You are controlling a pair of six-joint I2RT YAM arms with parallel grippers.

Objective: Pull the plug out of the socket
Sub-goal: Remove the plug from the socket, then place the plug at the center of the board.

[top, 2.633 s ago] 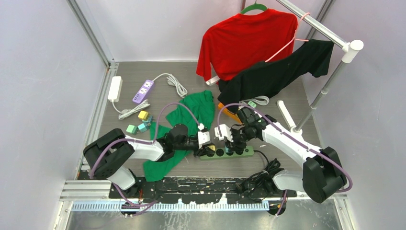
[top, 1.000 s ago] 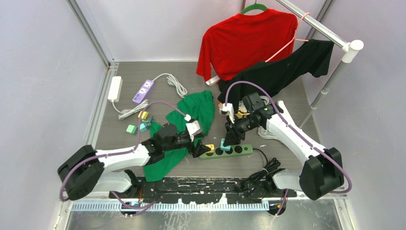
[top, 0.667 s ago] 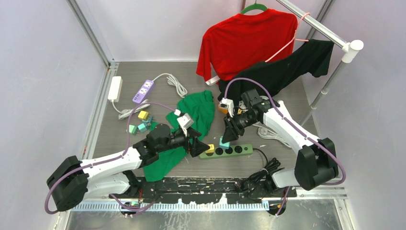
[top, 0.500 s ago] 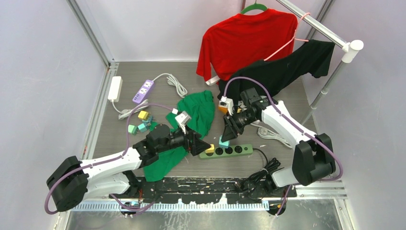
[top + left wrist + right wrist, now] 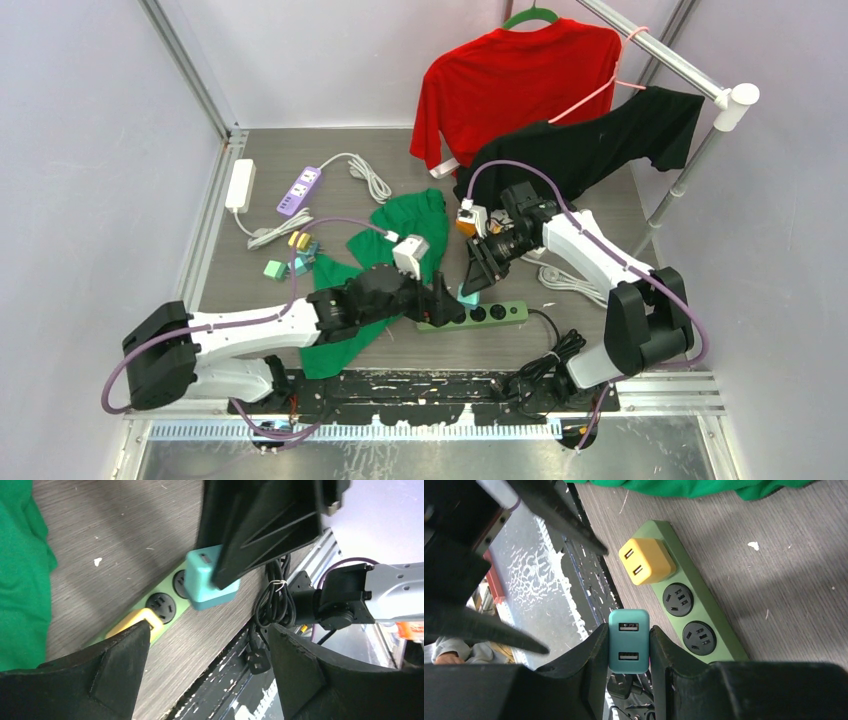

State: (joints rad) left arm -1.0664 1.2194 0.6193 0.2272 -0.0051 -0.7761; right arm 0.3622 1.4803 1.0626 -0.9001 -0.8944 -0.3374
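Observation:
A green power strip (image 5: 490,315) lies on the table in front of the arms. My right gripper (image 5: 470,288) is shut on a teal USB plug (image 5: 629,641), held just above the strip (image 5: 704,617), where two bare sockets show. The teal plug (image 5: 206,582) hangs over the strip (image 5: 167,600) in the left wrist view too. A yellow plug (image 5: 646,561) sits in the strip's end socket. My left gripper (image 5: 445,302) hovers at that end, open, with nothing between its fingers (image 5: 115,665); the yellow plug (image 5: 136,621) is by its left fingertip.
A green cloth (image 5: 415,225) lies behind the strip under my left arm. A purple strip (image 5: 299,190), a white adapter (image 5: 240,184) and small blocks (image 5: 288,255) sit at the back left. Red (image 5: 515,85) and black (image 5: 590,150) shirts hang at the back right. Black cable (image 5: 555,355) coils at the near edge.
My left gripper has risen at the strip's yellow-plug end and opened wider. The right gripper has kept the teal plug and risen and tilted.

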